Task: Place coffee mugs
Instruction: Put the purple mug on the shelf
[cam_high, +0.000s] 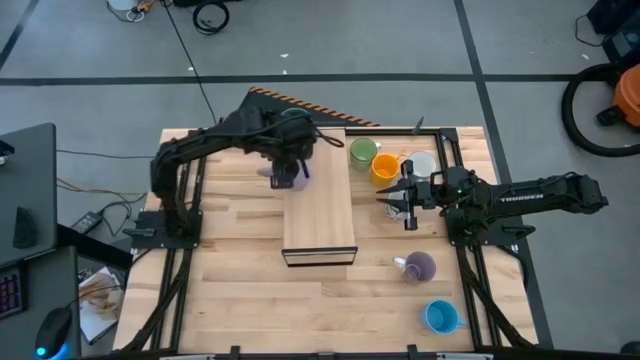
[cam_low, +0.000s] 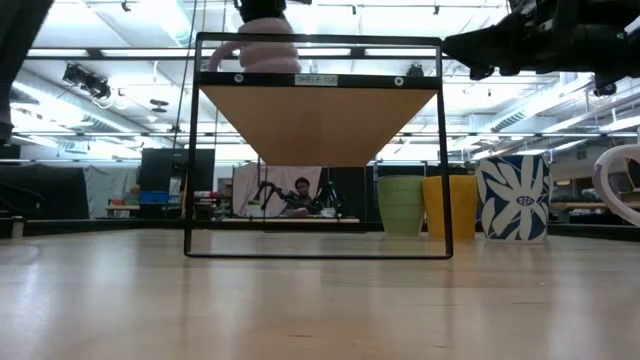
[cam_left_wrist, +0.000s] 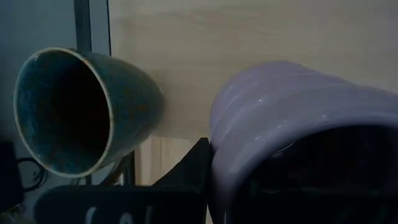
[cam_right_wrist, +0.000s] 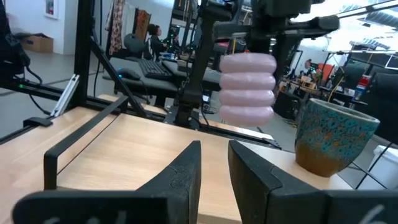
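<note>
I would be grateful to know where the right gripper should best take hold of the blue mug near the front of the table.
The blue mug stands upright, mouth up, with its handle pointing toward the table's right edge. The right gripper would probably do best coming straight down and pinching the rim wall on the side away from the handle, one finger inside. The lilac mug lies clear of it.

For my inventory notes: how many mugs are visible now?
8. One lilac in the left gripper at the shelf edge, a teal one beside it; green, orange, white and blue-and-white patterned ones near the right gripper; another lilac and a blue on the table beside the shelf. Arms may hide more.
</note>
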